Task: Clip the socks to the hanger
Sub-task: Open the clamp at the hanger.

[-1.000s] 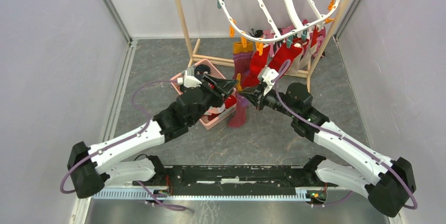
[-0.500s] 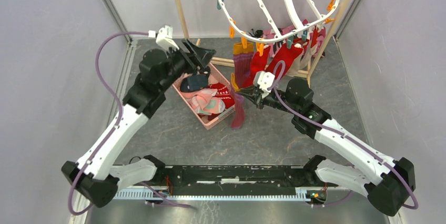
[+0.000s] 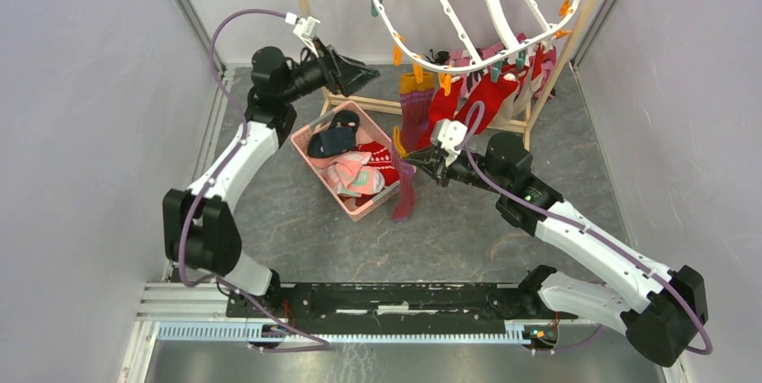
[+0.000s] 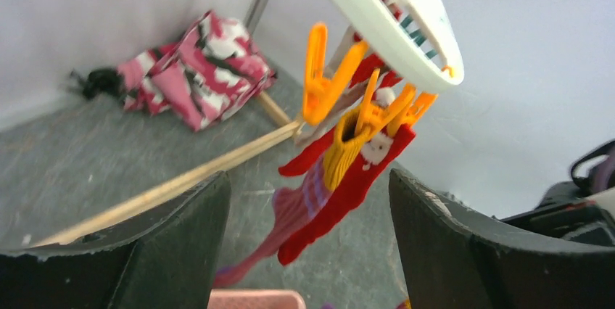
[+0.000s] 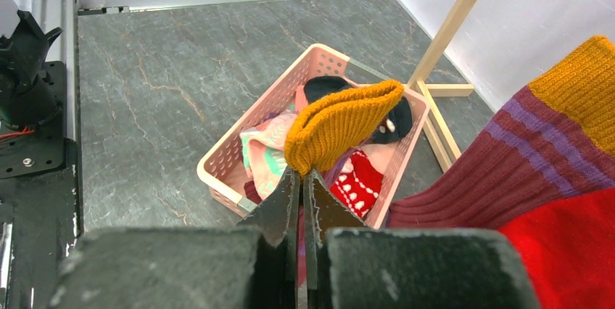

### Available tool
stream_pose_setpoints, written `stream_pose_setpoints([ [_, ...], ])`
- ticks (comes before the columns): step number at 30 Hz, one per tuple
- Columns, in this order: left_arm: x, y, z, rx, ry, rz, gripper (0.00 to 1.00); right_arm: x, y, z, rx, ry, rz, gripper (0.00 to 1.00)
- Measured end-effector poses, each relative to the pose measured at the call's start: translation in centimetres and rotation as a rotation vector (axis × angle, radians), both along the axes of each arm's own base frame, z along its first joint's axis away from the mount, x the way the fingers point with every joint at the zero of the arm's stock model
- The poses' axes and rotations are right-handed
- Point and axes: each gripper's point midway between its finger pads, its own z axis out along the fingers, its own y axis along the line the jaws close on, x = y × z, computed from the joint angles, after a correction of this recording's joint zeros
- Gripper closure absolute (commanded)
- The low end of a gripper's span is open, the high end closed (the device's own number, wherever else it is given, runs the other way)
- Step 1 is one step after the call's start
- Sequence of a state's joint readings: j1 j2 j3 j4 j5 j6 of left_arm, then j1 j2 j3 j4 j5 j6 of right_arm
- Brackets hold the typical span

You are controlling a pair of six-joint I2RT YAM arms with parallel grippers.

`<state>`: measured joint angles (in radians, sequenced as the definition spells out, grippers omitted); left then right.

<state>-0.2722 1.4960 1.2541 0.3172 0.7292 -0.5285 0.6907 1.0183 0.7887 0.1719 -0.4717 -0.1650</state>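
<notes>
DONE: several socks (image 3: 485, 95) pegged under hanger (image 4: 377, 19) | IN HAND: mustard-cuffed sock (image 5: 341, 124) clamped in shut jaws of right gripper (image 5: 301, 175), just beside basket (image 5: 225, 167), unpegged | left gripper (image 3: 364, 70): jaws wide apart, empty, facing orange pegs (image 4: 319, 69) | LEFT: held sock plus basket pile to hang

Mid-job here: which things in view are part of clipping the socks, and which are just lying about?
Job: hanger, pegs, hung socks, sock in right claw, loose socks in basket.
Lying about: patterned cloth.
</notes>
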Motion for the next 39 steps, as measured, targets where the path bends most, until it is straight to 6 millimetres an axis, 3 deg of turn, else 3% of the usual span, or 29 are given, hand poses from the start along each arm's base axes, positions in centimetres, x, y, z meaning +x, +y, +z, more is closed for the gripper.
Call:
stream_pose_setpoints([
  [7, 2.7, -0.3, 2.4, -0.156, -0.107, -0.22, 0.1, -0.2, 0.1, 0.2, 0.007, -0.005, 0.02, 1.0],
  [14, 3.5, -1.5, 0.7, -0.248, -0.125, -0.339, 0.1, 0.1, 0.2, 0.6, 0.011, -0.01, 0.02, 1.0],
  [19, 4.1, -2.0, 2.0, -0.285, -0.187, -0.39, 0.13, 0.4, 0.2, 1.0, 0.016, -0.016, 0.021, 1.0],
  [24, 3.5, -3.5, 3.3, -0.307, -0.225, -0.463, 0.15, 0.6, 0.2, 0.7, 0.011, -0.009, 0.018, 1.0],
  [32, 2.6, -6.0, 1.1, -0.31, -0.164, -0.546, 0.18, 1.0, -0.1, 0.7, 0.01, -0.008, 0.006, 1.0],
  [39, 2.5, -6.6, 1.7, -0.312, -0.182, -0.562, 0.27, 1.1, -0.3, 0.7, 0.01, -0.007, 0.001, 1.0],
])
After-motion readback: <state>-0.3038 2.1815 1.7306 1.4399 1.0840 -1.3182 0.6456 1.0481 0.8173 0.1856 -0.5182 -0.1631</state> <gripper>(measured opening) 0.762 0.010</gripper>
